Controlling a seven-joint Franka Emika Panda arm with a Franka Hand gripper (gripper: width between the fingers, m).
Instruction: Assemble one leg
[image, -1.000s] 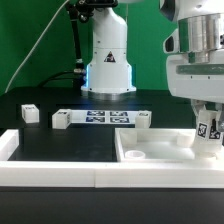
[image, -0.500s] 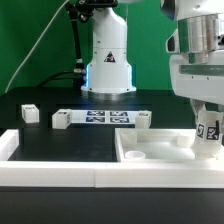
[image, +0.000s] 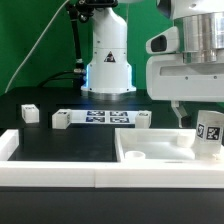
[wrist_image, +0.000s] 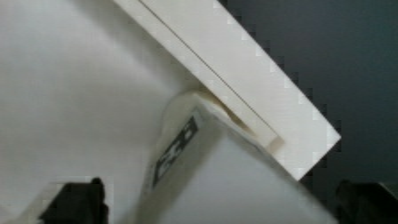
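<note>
Leg (image: 209, 136): upright in white panel (image: 165, 148), at the exterior view's right. End effector (image: 189, 112): spread wide, empty, just beside it. Suggested handling: close squarely around the post, keeping it vertical while seating.

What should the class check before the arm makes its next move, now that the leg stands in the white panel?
1. Gripper open, fingers wide of the leg: ok.
2. Leg standing in the white panel, at the exterior view's right end: ok.
3. Leg fully seated in the panel: cannot tell.
4. Leg exactly upright: cannot tell.
5. Marker board apart from the gripper: ok.
</note>
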